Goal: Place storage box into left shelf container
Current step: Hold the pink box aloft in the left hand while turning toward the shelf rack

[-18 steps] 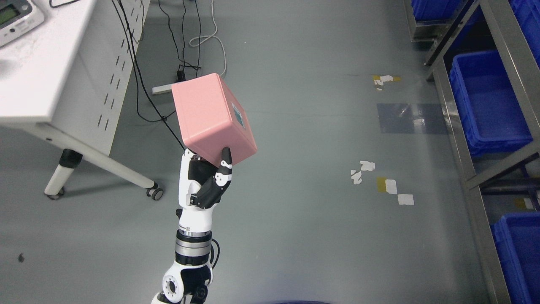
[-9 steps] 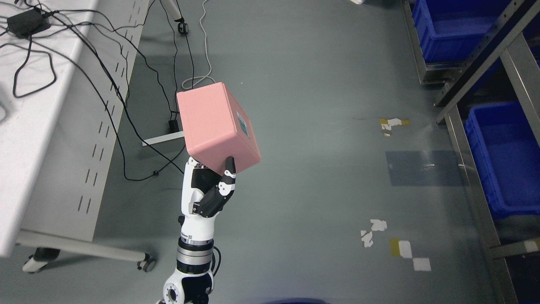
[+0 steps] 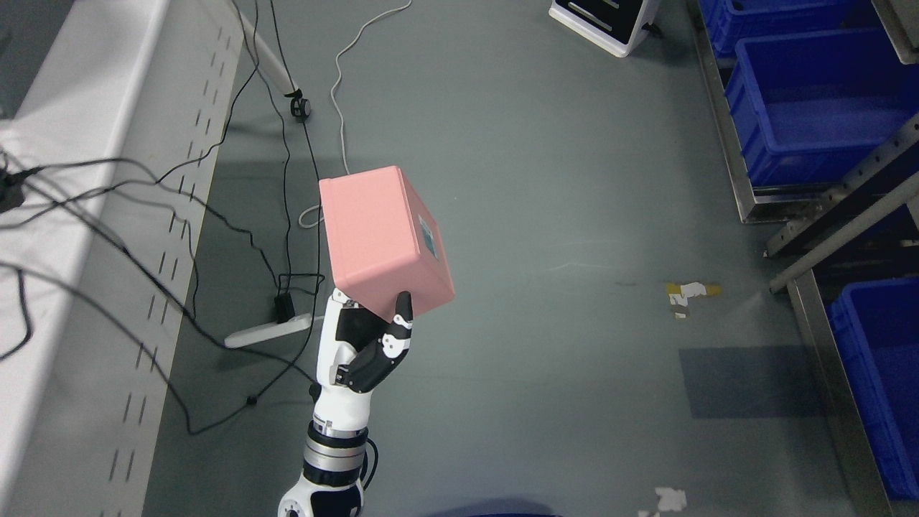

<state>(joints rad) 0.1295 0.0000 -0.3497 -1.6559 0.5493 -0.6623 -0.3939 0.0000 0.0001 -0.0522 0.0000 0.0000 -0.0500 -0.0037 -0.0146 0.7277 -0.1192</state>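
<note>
Just one view here, from the robot's head, looking steeply down at the grey floor [image 3: 546, 215]. The left hand [image 3: 359, 352] comes up from the bottom edge, close to the lens. A white table [image 3: 79, 237] fills the frame's left side; blue bins [image 3: 811, 108] on a metal rack [image 3: 840, 208] line the right edge, farther off.

storage box [image 3: 373, 233] pink | robot hand [image 3: 362, 345] white-black | bins [image 3: 818, 108] blue | floor [image 3: 560, 215] grey
</note>
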